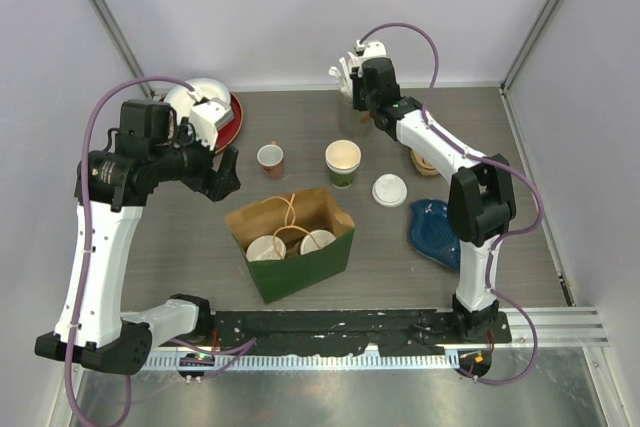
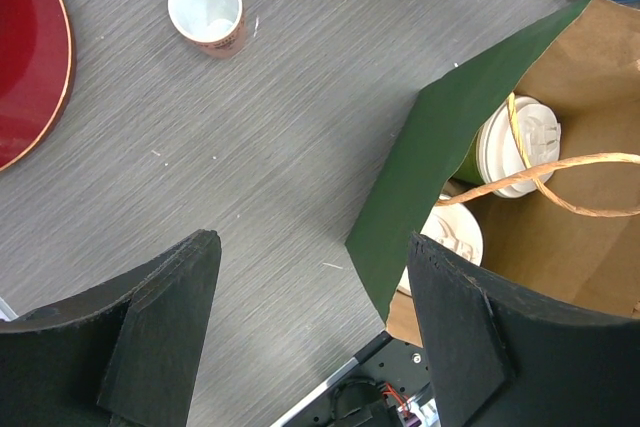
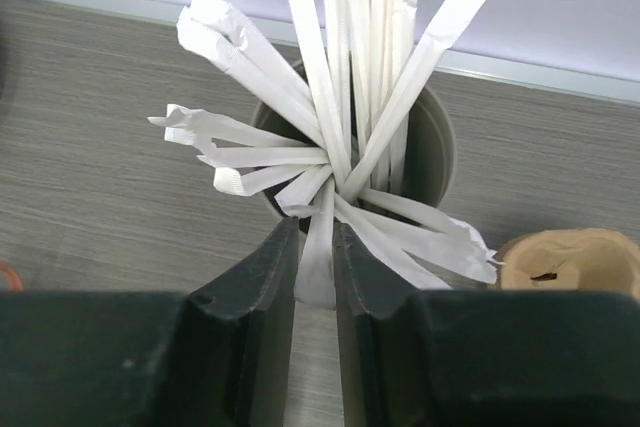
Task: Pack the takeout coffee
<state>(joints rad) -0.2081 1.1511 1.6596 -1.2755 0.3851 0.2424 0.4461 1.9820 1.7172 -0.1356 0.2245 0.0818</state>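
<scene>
A green paper bag point(image 1: 300, 272) stands open at the table's middle, with two lidded takeout coffee cups point(image 1: 267, 247) point(image 1: 317, 241) inside; the left wrist view shows them too point(image 2: 520, 142) point(image 2: 450, 237). One green cup point(image 1: 343, 162) stands uncovered behind the bag, its white lid point(image 1: 389, 190) lying to the right. My left gripper point(image 2: 315, 267) hangs open over bare table, left of the bag's green wall point(image 2: 440, 157). At the back, my right gripper point(image 3: 316, 247) is closing on one paper-wrapped straw point(image 3: 318, 257) that sticks out of a grey holder point(image 3: 435, 147) full of straws.
A small red-and-white cup point(image 1: 270, 158) stands left of the open green cup. A red plate point(image 1: 232, 122) with white dishes lies at the back left. A brown cardboard piece point(image 3: 570, 257) sits right of the straw holder, and a blue object point(image 1: 435, 232) lies right of the bag.
</scene>
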